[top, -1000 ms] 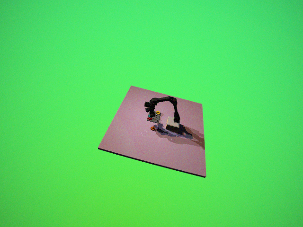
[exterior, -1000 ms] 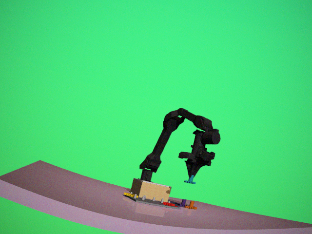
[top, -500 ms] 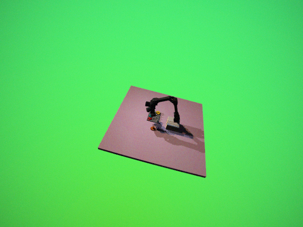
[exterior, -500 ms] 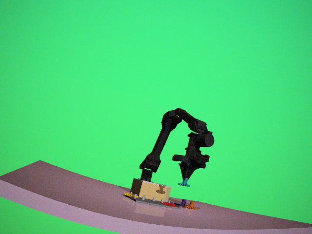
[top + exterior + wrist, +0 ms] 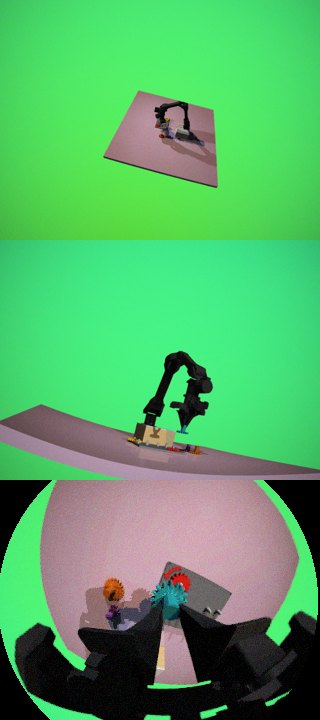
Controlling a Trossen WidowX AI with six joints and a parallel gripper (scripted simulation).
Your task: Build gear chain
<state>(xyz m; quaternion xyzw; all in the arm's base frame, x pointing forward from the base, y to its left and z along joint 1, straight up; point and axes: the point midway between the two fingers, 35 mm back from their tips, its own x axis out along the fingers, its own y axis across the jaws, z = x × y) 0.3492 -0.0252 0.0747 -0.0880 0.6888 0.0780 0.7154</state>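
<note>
My gripper (image 5: 185,426) (image 5: 170,608) is shut on the stem of the teal gear (image 5: 182,432) (image 5: 162,596) and holds it in the air, above the grey board's level. The grey board (image 5: 202,591) (image 5: 152,448) carries the red gear (image 5: 158,125) (image 5: 173,449) (image 5: 181,582), the yellow gear (image 5: 166,119) (image 5: 132,439) and several bare pegs. The orange gear (image 5: 161,135) (image 5: 195,452) (image 5: 114,589) and the smaller purple gear (image 5: 188,447) (image 5: 113,613) stand on the table beside the board. In the wrist view the teal gear and fingers hide part of the board and the yellow gear.
The arm's pale box-shaped base (image 5: 182,131) (image 5: 160,435) stands on the table (image 5: 144,152) close to the board. The arm arches over from it. The table's edge (image 5: 160,172) shows in the top view. Dark shadows of the arm fall across the tabletop.
</note>
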